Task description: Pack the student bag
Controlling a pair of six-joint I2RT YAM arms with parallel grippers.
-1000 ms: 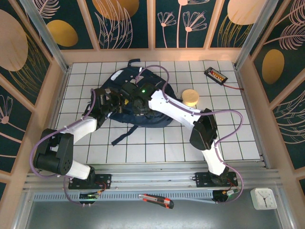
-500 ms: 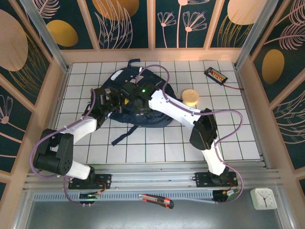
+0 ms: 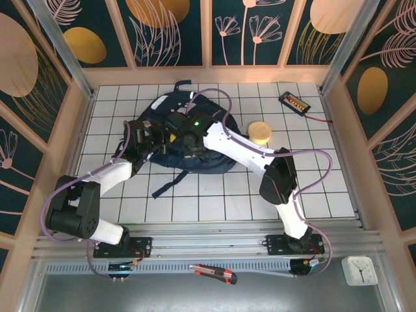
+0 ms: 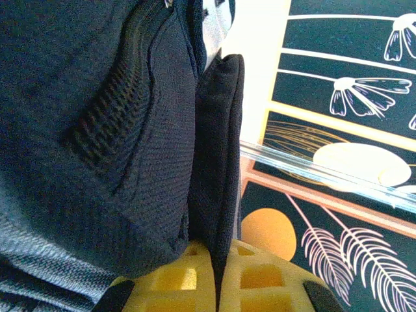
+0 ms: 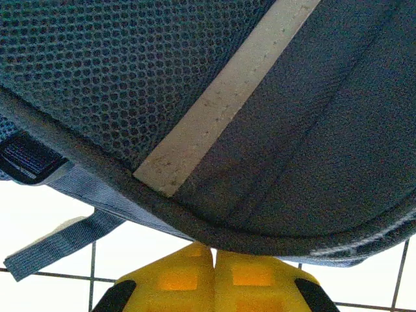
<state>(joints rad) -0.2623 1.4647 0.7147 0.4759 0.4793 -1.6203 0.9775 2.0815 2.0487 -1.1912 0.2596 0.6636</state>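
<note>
Jaws: left gripper (image 4: 218,263) clamped on student bag (image 3: 162,107) fold; right gripper (image 5: 213,250) closed at its 6 o'clock rim.

Right gripper (image 5: 213,255) closed at the rim of the student bag (image 5: 273,117).
Its jaws, partly open a second earlier, were brought fully together, with their tips set against the bag's piped edge; whether fabric was pinched between them could not be told. In the top view the right arm's elbow (image 3: 278,181) was shifted very slightly nearer.
</note>
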